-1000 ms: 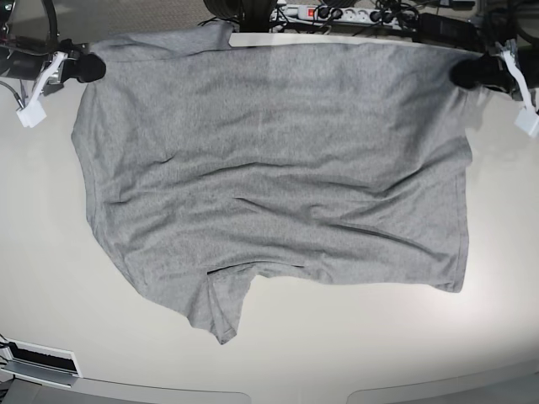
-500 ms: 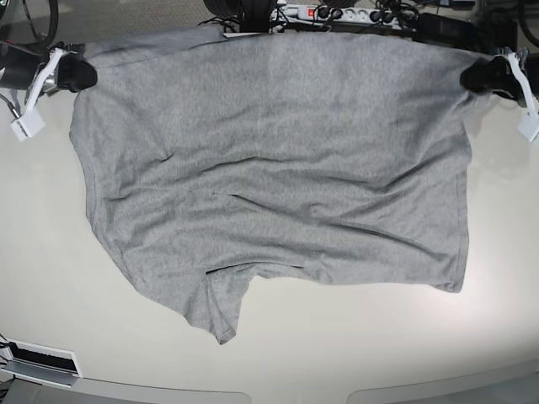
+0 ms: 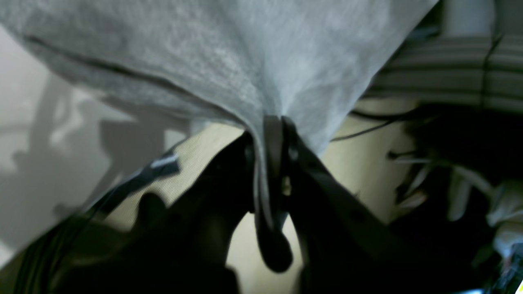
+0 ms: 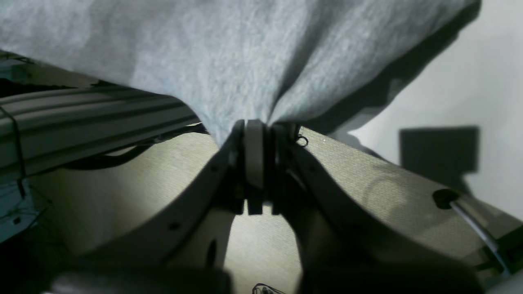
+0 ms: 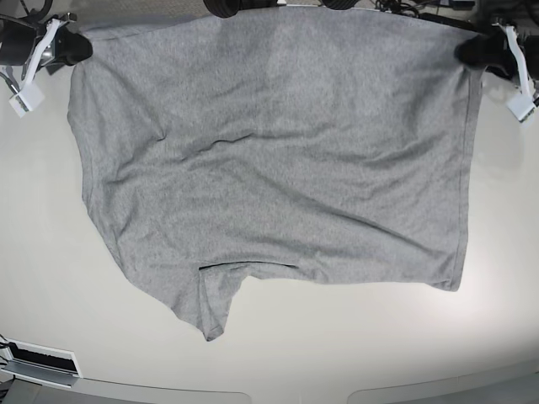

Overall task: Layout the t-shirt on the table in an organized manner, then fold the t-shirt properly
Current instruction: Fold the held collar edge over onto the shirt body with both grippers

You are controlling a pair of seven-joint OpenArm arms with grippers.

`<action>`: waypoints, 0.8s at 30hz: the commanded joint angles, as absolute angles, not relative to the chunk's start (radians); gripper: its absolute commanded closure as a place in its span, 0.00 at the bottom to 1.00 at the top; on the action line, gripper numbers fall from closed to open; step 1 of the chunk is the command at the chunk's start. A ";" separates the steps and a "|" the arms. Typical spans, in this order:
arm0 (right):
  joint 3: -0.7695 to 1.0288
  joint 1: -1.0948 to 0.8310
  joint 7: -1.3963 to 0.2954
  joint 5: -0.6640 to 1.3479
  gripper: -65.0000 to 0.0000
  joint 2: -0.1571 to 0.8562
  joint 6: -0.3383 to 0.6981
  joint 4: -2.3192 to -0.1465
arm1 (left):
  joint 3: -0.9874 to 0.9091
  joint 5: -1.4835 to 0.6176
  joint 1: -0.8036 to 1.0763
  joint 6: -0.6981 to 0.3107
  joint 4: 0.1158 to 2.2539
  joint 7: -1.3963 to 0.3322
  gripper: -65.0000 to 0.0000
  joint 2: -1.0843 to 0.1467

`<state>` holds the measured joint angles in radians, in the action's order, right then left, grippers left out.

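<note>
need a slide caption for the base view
Both pincers, left and right, hold the grey t-shirt by its far corners above the table.

The left gripper [image 3: 273, 163] pinches a gathered edge of the grey t-shirt [image 3: 229, 53], lifted above the table [image 3: 24, 134].

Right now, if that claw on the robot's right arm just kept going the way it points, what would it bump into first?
The right gripper is already clamped on the t-shirt, so more grey cloth comes first; what lies beyond is the table top.
</note>
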<state>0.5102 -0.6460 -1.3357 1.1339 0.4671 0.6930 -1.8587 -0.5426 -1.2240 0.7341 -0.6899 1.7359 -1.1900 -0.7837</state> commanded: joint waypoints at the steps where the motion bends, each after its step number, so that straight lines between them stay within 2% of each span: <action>1: 0.518 -0.652 -1.332 1.149 1.00 0.485 0.698 -1.874 | -0.563 -1.234 0.747 -0.698 1.747 -1.186 1.00 -0.807; 11: 0.518 -0.654 -1.367 1.152 1.00 0.485 0.698 -1.875 | -0.738 -1.303 0.872 -0.698 1.747 -1.213 1.00 -0.806; 17: 0.518 -0.660 -1.367 1.155 1.00 0.485 0.698 -1.896 | -0.779 -1.387 0.872 -0.698 1.747 -1.235 1.00 -0.806; 24: 0.518 -0.651 -1.293 1.151 1.00 0.483 0.698 -1.896 | -0.778 -1.404 0.857 -0.698 1.747 -1.085 1.00 -0.795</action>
